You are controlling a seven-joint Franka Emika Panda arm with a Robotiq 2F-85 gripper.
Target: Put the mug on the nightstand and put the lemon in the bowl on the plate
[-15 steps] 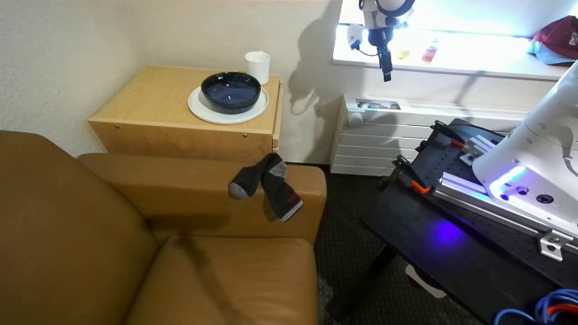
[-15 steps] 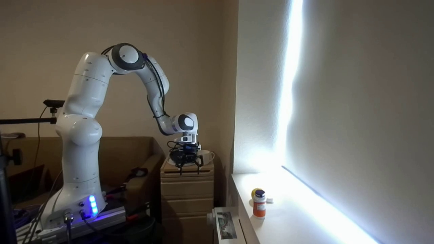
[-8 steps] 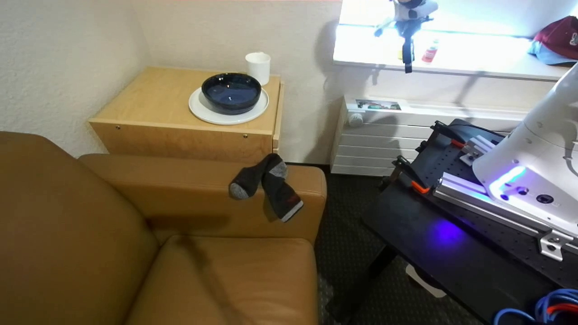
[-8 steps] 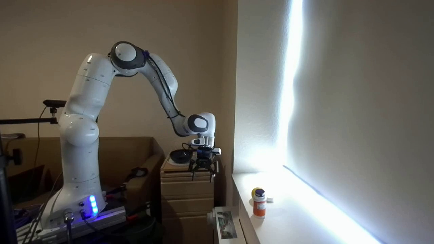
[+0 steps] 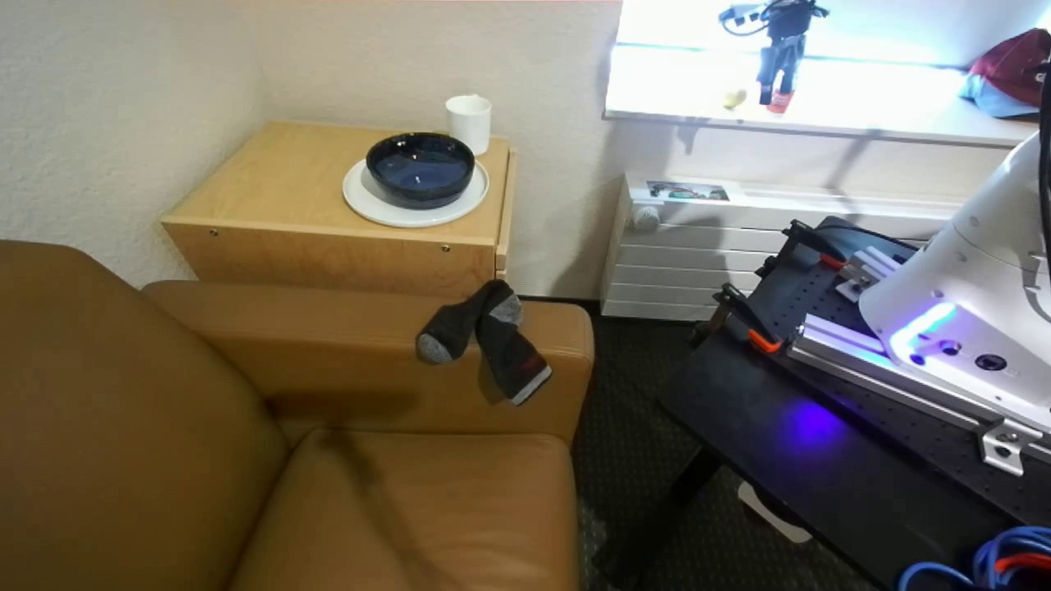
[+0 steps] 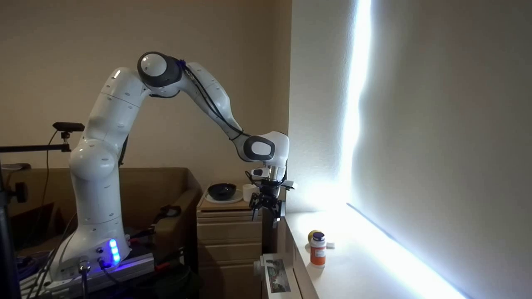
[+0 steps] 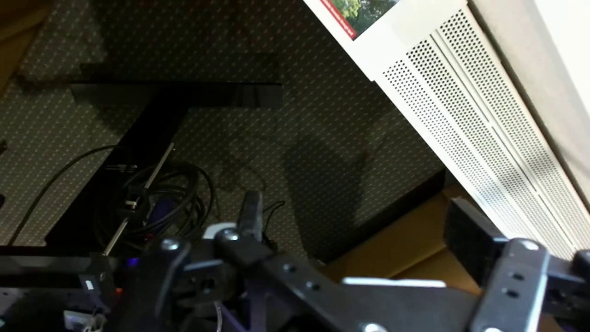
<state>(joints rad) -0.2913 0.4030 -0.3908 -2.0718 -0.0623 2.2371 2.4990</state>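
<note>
The white mug (image 5: 470, 125) stands upright on the light-wood nightstand (image 5: 271, 172), close behind the plate; the mug (image 6: 249, 192) also shows in an exterior view. The dark blue bowl (image 5: 420, 168) sits empty on the white plate (image 5: 365, 205), on the nightstand. The yellow lemon (image 5: 734, 98) lies on the windowsill; it also shows partly hidden behind a bottle (image 6: 312, 234). My gripper (image 6: 264, 220) is open and empty, in the air between nightstand and windowsill, apart from the lemon. In the wrist view the fingers (image 7: 359, 221) stand wide apart, with floor and radiator behind.
A red-and-white bottle (image 6: 318, 251) stands beside the lemon on the windowsill (image 6: 353, 265). A white radiator (image 5: 698, 254) is below the sill. A cap (image 5: 1014, 74) lies farther along it. A sock (image 5: 493, 336) lies on the brown sofa's arm (image 5: 328, 328).
My gripper has moved away from the nightstand toward the windowsill, rightward in both exterior views, and turned a good deal. It stays open. Mug, bowl, plate and lemon have not moved.
</note>
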